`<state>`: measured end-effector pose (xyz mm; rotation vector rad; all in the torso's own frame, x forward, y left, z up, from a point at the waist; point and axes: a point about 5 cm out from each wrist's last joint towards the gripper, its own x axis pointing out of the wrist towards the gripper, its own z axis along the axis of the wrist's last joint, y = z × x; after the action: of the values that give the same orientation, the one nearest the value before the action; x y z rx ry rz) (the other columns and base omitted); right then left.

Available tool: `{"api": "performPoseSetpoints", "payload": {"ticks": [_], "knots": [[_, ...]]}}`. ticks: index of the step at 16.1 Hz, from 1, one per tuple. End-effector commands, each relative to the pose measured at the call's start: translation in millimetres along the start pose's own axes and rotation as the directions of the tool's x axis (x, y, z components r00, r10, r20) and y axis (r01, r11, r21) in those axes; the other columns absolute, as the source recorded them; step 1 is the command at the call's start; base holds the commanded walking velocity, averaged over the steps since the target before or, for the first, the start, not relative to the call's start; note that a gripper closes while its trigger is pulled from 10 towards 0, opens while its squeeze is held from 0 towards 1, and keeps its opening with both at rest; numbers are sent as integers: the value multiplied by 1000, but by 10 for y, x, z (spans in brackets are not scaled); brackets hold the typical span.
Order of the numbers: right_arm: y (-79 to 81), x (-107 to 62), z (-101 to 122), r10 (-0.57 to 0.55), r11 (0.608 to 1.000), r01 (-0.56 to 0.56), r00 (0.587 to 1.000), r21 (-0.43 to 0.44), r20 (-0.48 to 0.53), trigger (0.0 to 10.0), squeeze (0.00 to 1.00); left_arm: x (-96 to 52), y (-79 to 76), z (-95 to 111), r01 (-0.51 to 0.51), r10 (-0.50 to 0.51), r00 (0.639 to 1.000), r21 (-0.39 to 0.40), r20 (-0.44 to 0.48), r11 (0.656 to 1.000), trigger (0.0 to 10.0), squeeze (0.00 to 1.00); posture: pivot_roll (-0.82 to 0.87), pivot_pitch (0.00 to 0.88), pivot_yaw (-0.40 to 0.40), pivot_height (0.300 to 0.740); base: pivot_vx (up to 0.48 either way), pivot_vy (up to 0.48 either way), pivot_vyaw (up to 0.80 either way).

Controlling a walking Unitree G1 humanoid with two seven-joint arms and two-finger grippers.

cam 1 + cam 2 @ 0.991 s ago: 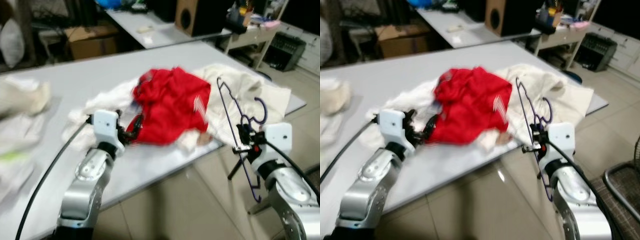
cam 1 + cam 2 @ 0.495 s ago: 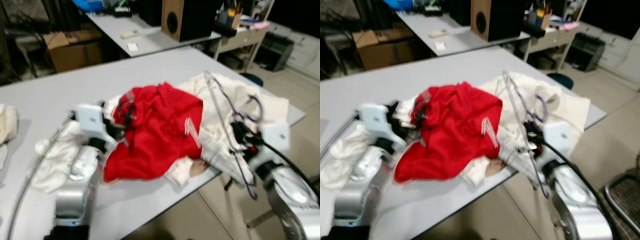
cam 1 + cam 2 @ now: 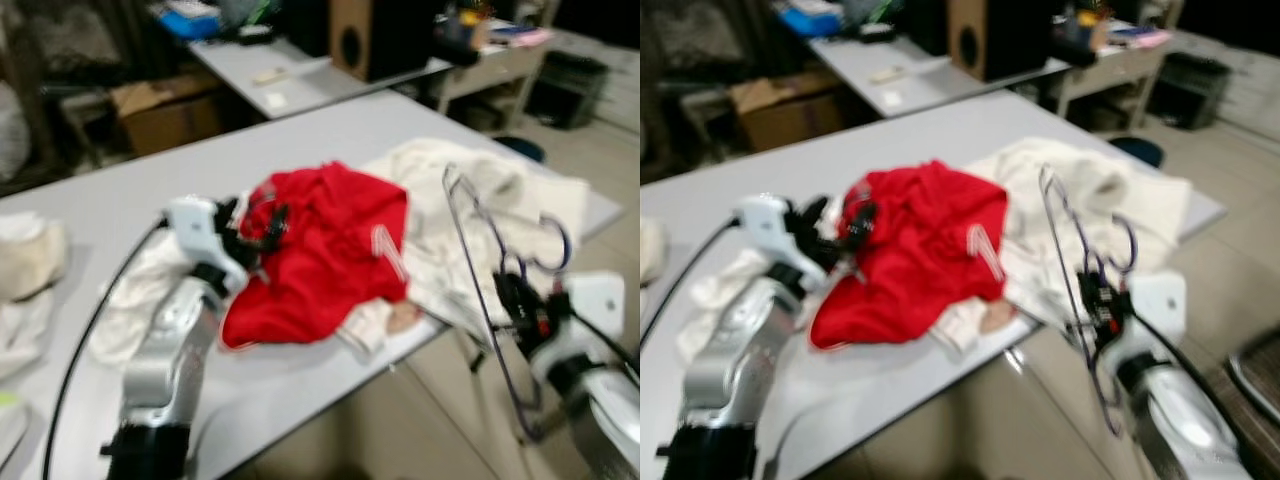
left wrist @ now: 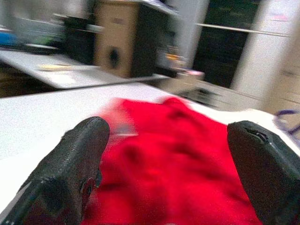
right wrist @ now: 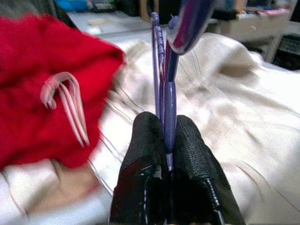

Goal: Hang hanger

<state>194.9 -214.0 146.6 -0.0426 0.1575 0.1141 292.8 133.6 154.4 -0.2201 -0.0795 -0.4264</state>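
right gripper (image 5: pixel 164 140) pinches a purple hanger (image 3: pixel 490 290) upright at the grey table (image 3: pixel 120 200) edge
left gripper (image 4: pixel 168 150) gapes wide, holding nothing, over a red garment (image 3: pixel 320 260) lying beside cream cloth (image 3: pixel 470 190)

— What colour is the hanger (image 5: pixel 165 89)?
— Purple, thin and glossy, pinched between two black fingers (image 5: pixel 188 154).
— And the clothes?
— One garment (image 3: pixel 325 250) is bright red with thin white stripes. The cloth (image 3: pixel 470 200) beside it is cream with faint ribbing.
— The table (image 3: pixel 120 200)?
— Pale grey. The arms (image 3: pixel 170 350) are silver, with white wrist housings (image 3: pixel 192 222).
— Anything behind?
— A brown cardboard box (image 3: pixel 165 112) and a tan-fronted black speaker (image 3: pixel 365 35).
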Motion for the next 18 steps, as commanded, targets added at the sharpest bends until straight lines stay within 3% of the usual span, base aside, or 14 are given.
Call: {"api": "performPoseSetpoints", "payload": {"ticks": [1,2,4,5,6,8,9,13,16,18], "knots": [[-74,-45,86,-36,999,37,999,-32,23,10000,0,51,-127,51,119,-119,993,23,0,993,10000,0,-204,0,76,740,0,0,0],[-115,-61,84,-59,997,60,998,-49,15,10000,0,54,-168,62,160,-160,987,36,-3,987,10000,0,-207,0,74,740,0,0,0],[-309,-151,63,-159,983,157,987,-95,-13,10000,0,26,-418,58,354,-352,935,72,-36,932,10000,0,-218,0,73,740,0,0,0],[-342,-170,66,-174,980,171,985,-107,-16,10000,0,23,-456,45,381,-378,924,76,-48,921,10000,0,-220,0,72,740,0,0,0],[-393,-200,86,-190,976,187,982,-113,-16,10000,0,34,-477,-35,399,-388,916,138,-98,907,10000,0,-230,0,72,740,0,0,0],[-398,-218,125,-173,976,169,985,-139,-16,10000,0,75,-388,-165,323,-294,944,236,-150,916,10000,0,-248,0,69,740,0,0,0],[-373,-209,149,-146,978,141,989,-153,-19,10000,0,82,-334,-233,298,-246,950,322,-192,899,10000,0,-246,0,60,740,0,0,0],[-153,-75,168,-2,988,-3,999,-156,-33,10000,0,-5,-332,-397,290,-207,945,358,-253,887,10000,0,-214,0,1,740,0,0,0],[-114,-25,136,31,986,-39,998,-160,-55,10000,0,-16,-350,-474,291,-200,943,370,-265,882,10000,0,-192,0,-20,740,0,0,0],[-83,-9,121,41,987,-50,997,-153,-62,10000,0,17,-359,-519,314,-203,935,409,-291,857,8784,0,-187,0,-23,740,0,0,0]]}}
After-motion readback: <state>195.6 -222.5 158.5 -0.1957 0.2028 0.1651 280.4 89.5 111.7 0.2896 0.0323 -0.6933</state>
